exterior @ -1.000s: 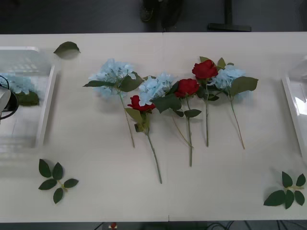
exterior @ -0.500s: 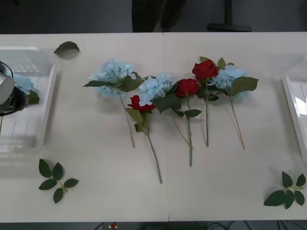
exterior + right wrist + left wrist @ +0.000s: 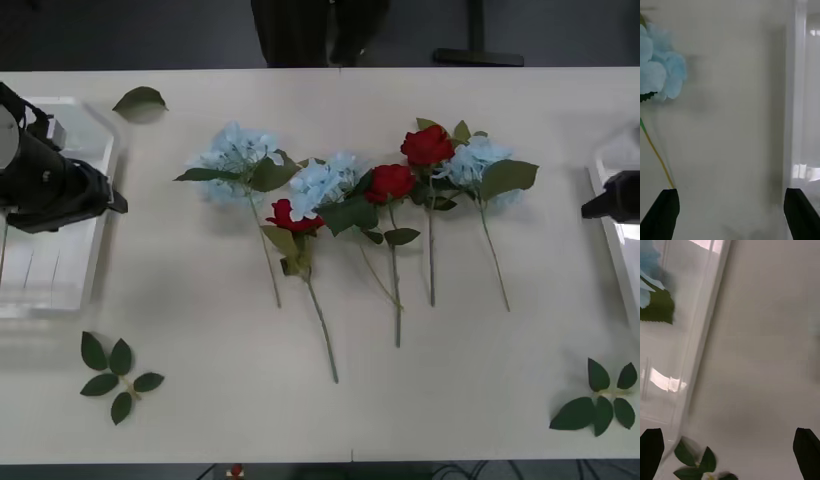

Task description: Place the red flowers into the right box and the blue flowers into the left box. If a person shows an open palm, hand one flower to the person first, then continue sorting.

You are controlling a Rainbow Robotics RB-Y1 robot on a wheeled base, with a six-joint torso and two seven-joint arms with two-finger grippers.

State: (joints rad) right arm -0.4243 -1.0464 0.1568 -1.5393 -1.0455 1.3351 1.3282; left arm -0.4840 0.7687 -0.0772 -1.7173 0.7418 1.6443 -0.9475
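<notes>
Three red flowers (image 3: pixel 390 182) and three blue flowers (image 3: pixel 322 182) lie in a row mid-table, heads toward the far edge. My left gripper (image 3: pixel 112 203) hangs open over the inner rim of the left box (image 3: pixel 98 250), holding nothing. In the left wrist view its black fingers (image 3: pixel 651 450) stand wide apart above the box wall (image 3: pixel 702 341), with a blue flower (image 3: pixel 648 266) lying inside. My right gripper (image 3: pixel 598 208) is open beside the right box (image 3: pixel 612 262). The right wrist view has the box rim (image 3: pixel 793 97) and the rightmost blue flower (image 3: pixel 660 71) with bare table between.
Loose leaf sprigs lie near the front left (image 3: pixel 118 373) and front right (image 3: pixel 600 397), and a single leaf (image 3: pixel 140 98) lies at the far left. One sprig (image 3: pixel 703 465) sits just outside the left box. Bare tabletop separates each box from the flower row.
My left arm has swung out from the left edge, over the box toward the table's middle. My right gripper has come into the front view at the right edge. The flowers have not moved.
</notes>
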